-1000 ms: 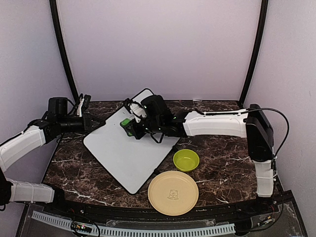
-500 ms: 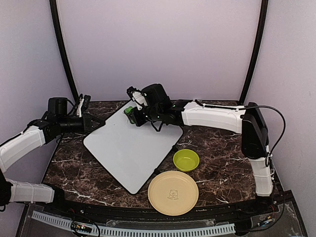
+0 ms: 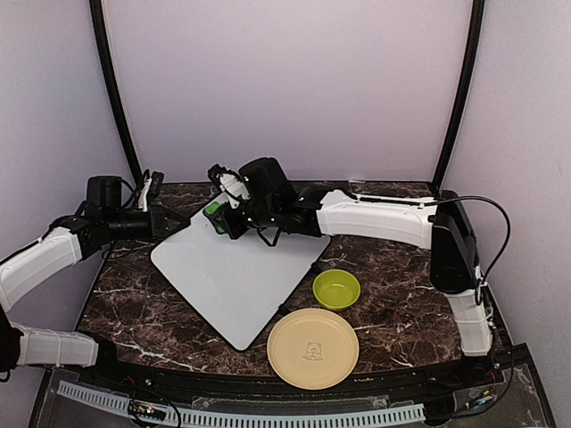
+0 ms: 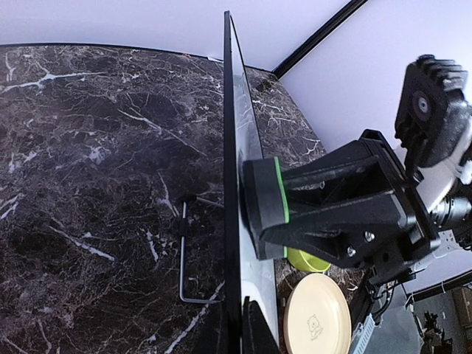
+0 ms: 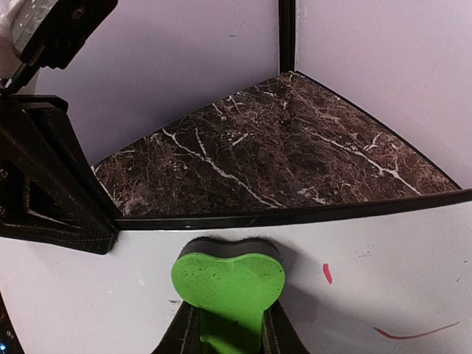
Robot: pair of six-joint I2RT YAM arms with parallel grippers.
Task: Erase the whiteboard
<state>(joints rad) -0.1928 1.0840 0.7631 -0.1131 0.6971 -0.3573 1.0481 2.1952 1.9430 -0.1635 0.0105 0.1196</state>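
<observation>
The whiteboard (image 3: 241,276) lies tilted on the dark marble table, its left corner raised. My left gripper (image 3: 168,223) is shut on that corner's rim; in the left wrist view (image 4: 237,324) the board (image 4: 262,295) shows edge-on. My right gripper (image 3: 223,217) is shut on a green heart-shaped eraser (image 3: 212,211) with a black pad, pressed on the board near its far left edge. In the right wrist view the eraser (image 5: 228,284) sits between my fingers (image 5: 184,332). A short red mark (image 5: 325,273) and a thin red line (image 5: 413,332) show on the board (image 5: 383,251) to its right.
A green bowl (image 3: 336,289) stands right of the board, and a round beige plate (image 3: 312,348) lies in front of it. A thin bent metal rod (image 4: 182,258) lies on the table beneath the board. Purple walls close in at the back and sides.
My right gripper has slid the eraser left along the board's far edge, close to the left gripper. The left arm and the board have not moved.
</observation>
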